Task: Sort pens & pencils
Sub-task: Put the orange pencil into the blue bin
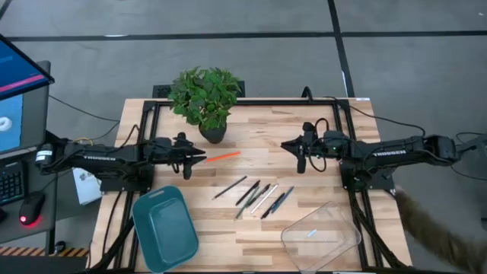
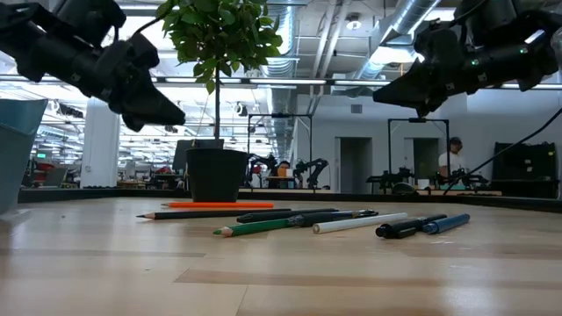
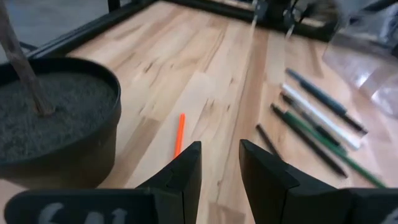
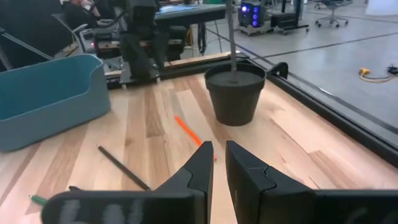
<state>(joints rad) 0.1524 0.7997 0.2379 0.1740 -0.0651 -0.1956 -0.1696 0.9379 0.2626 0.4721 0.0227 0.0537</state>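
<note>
**Both grippers empty above the table; pens unsorted**

Left gripper hovers above the wood, fingers spread a little apart, nothing between them. The orange pencil lies just beyond its tips, near the potted plant. Right gripper hangs opposite, fingers nearly pressed together with a thin gap, holding nothing. The remaining pens and pencils lie loosely fanned mid-table, between the teal tray and the clear container.
</note>
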